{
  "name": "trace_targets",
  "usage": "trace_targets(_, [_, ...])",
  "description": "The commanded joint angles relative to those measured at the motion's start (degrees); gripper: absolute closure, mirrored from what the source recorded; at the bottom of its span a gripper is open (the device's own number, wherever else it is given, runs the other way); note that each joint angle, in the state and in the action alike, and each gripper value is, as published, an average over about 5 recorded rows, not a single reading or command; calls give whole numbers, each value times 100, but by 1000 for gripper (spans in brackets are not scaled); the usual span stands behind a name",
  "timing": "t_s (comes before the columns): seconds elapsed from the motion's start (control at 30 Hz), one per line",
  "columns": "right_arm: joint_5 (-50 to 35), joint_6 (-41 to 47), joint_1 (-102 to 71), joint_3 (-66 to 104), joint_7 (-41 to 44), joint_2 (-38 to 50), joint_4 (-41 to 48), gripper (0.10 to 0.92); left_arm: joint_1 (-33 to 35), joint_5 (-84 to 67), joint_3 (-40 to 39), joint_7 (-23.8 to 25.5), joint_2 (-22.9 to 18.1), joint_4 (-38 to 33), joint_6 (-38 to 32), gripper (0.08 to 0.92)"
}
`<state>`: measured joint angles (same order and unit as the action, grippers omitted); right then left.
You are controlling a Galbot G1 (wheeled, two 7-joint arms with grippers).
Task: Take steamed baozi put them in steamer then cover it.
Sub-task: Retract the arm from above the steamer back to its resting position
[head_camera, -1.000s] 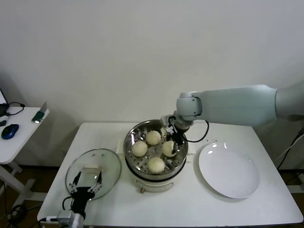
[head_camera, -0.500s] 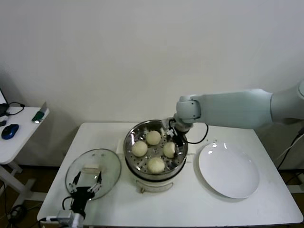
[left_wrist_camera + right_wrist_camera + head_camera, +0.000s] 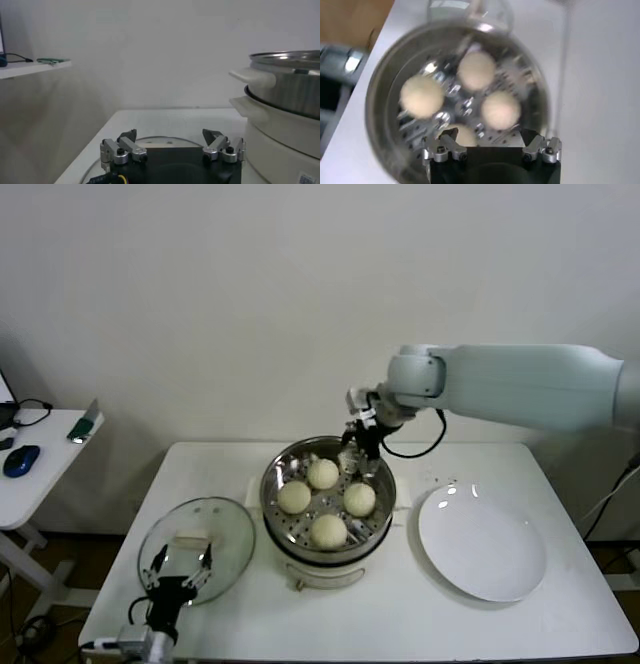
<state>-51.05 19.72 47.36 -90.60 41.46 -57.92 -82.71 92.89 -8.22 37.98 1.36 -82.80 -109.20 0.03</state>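
The steamer [image 3: 276, 484] stands mid-table, and several baozi lie on its holed tray, among them one at the back [image 3: 322, 473] and one on the right [image 3: 359, 499]. My right gripper [image 3: 355, 454] hovers open and empty above the steamer's back rim. Its wrist view looks straight down on the steamer [image 3: 380, 100] and the baozi [image 3: 476, 70], with the gripper [image 3: 490, 135] clear of them. The glass cover [image 3: 230, 534] lies flat at the front left with its cream handle [image 3: 192, 540] up. My left gripper [image 3: 180, 569] hovers open above its near edge, fingers apart either side of the handle [image 3: 159, 145].
A flat white plate [image 3: 482, 544] lies to the right of the steamer. A side table [image 3: 40, 454] with a mouse and small items stands off to the left. The steamer's side handles [image 3: 250, 80] stick out to its left and right.
My right gripper opened and let go of the right-hand baozi, which now rests on the tray. It then rose towards the back rim. The left arm has not moved.
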Motion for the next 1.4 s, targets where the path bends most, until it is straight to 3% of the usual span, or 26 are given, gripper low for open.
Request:
trace_targets(0.03, [-522,85,-2965,4449,-3394,2346,-814,203,-64,-60,-19,-93,34,-77,-84,177])
trace_targets(0.2, [-22,-191,-5154,6445,-4215,3077,-1177,203,-100,128,-44,-104,67,-152,-82,177])
trace_targets(0.33, [475,-553,-7129,8093,-4409,3347,-1372,203,-112,315,-46,-100,123,-173,-104,177])
trace_targets(0.63, [1551,-1408,-11351,11994,-4280,2341,-1882,203,-60,992,-31,-107,247,-143,-377,177])
trace_targets(1.17, [2720,-3524,-13747,13167,-3742,-181,-2090,203,33,1323,2,-226,384,-117,-506,177])
trace_targets(1.4, [3068,-4033,-14213,13132,-3690,-833,-2144,203,71,2625,210,-611,665,33,-883,177])
